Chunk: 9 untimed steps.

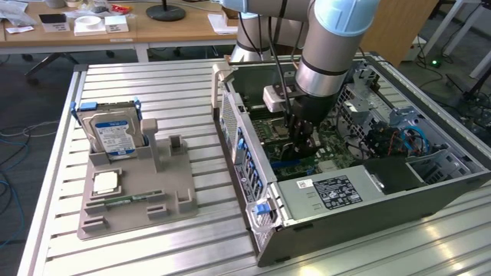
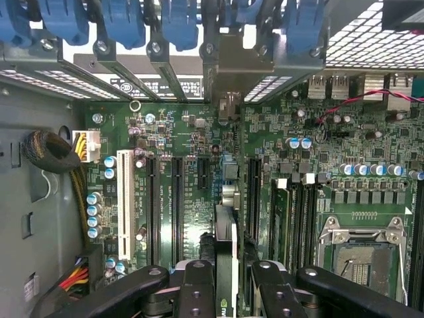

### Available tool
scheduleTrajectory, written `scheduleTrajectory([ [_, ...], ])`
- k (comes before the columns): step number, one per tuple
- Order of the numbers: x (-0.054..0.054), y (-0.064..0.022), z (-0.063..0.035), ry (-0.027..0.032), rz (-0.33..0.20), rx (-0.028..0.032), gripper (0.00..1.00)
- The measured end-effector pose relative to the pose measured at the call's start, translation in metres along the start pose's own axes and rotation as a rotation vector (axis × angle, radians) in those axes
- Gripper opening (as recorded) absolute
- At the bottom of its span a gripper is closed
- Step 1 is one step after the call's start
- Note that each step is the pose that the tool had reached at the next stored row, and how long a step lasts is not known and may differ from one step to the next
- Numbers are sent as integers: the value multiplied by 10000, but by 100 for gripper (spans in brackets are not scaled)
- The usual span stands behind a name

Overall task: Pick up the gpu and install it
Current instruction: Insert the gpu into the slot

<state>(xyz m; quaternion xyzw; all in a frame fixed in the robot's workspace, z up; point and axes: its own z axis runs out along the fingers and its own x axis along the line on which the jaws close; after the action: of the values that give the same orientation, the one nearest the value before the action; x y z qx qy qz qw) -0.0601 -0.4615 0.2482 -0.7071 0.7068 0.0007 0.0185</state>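
My gripper (image 1: 298,148) reaches down into the open computer case (image 1: 261,230), shut on the gpu (image 1: 288,154), a thin dark card held upright just above the motherboard (image 1: 270,129). In the wrist view the gpu (image 2: 226,242) shows edge-on between the two black fingers (image 2: 197,291) of the gripper (image 2: 227,281). It hangs over the row of long black expansion slots (image 2: 177,205), in line with a grey bracket opening (image 2: 235,56) at the case's rear wall. I cannot tell whether its lower edge touches a slot.
On the exterior view's left, a grey holder tray (image 1: 172,201) carries a silver hard drive (image 1: 115,135), a processor (image 1: 105,183) and a green memory stick (image 1: 126,199). Inside the case are the power supply (image 1: 337,192), drive cage (image 1: 437,167), cables (image 2: 53,156) and an open processor socket (image 2: 361,248).
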Motion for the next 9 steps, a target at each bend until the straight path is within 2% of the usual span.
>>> scheduleTrajectory([
  [9, 0, 24, -1, 1, 4, 6, 26],
])
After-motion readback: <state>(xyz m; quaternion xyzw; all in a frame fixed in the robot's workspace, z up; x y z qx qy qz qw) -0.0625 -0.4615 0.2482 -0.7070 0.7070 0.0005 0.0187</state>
